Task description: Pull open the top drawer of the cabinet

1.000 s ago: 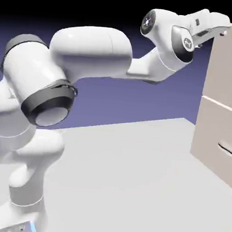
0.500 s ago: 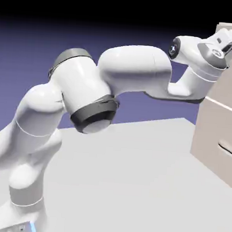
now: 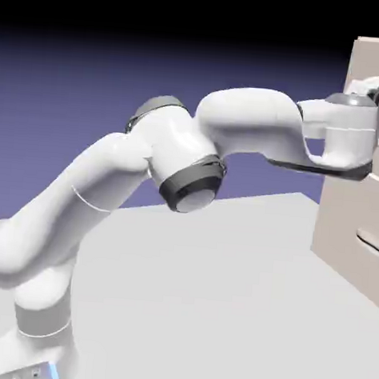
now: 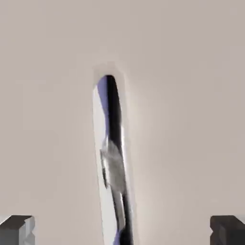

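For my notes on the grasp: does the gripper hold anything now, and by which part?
Nothing is held: the gripper is open, and the handle shows between its fingertips, both apart from it.

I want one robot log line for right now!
gripper: open | top drawer: handle between fingertips, not gripped | lower drawer: shut

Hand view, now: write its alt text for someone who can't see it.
A slim, glossy drawer handle runs lengthwise up the middle of a plain beige drawer front. The open end effector's two dark fingertips show at the bottom corners, one on each side of it.
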{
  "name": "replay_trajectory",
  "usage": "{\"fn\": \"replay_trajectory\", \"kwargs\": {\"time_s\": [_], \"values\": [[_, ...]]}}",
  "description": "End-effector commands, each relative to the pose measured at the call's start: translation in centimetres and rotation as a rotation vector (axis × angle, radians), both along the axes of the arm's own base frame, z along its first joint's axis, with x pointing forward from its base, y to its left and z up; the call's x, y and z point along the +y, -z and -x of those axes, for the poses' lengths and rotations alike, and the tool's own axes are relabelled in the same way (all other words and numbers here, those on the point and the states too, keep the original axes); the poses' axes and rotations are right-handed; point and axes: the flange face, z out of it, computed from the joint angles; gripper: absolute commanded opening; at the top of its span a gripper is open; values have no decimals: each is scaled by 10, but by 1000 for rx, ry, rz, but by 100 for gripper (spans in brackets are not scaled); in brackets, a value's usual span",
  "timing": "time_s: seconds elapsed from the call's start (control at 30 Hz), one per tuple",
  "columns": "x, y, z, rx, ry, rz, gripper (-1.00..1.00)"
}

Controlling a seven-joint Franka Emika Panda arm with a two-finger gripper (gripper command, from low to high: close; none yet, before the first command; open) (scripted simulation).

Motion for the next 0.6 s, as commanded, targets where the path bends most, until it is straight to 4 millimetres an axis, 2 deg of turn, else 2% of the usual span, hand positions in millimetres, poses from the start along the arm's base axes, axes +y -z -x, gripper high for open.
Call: {"fn": "replay_trajectory", "kwargs": {"time_s": [0.0,0.23,0.53,0.57], "values": [[0,0,0,0,0,0,0],[11,-9,-24,-14,-12,2,0],[0,0,-50,0,0,0,0],[0,0,-50,0,0,0,-100]]}}
